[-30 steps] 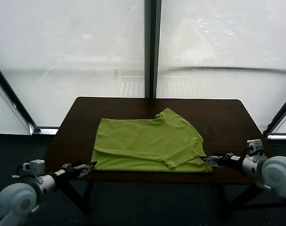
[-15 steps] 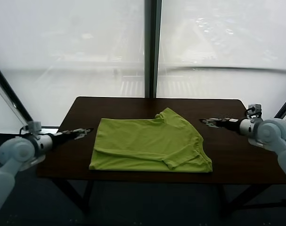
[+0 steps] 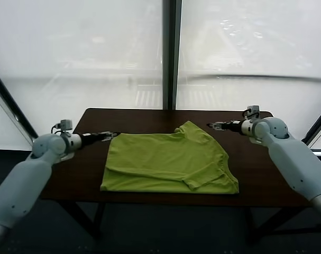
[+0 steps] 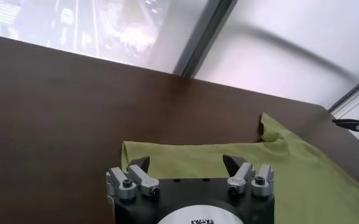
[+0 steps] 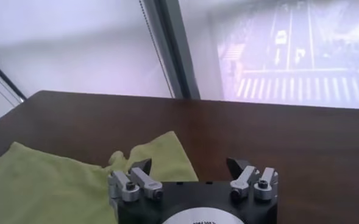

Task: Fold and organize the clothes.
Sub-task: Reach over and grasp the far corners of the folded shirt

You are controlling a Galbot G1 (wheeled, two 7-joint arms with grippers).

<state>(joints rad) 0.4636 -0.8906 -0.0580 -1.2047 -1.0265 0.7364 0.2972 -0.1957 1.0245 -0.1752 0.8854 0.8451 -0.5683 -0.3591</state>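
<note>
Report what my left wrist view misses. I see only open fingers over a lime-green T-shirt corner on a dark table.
Observer: The T-shirt lies flat, with one sleeve folded onto its body on the robot's right.
Operator: Give me the right gripper.
Observer: The right gripper is open and empty, by the shirt's far right edge.
Operator: Place my left gripper.
Observer: The left gripper is at the shirt's far left corner, opposite the right one.

A dark brown table (image 3: 255, 174) stands before tall frosted windows (image 3: 86, 58); a street crossing (image 5: 289, 88), perhaps, shows outside.
</note>
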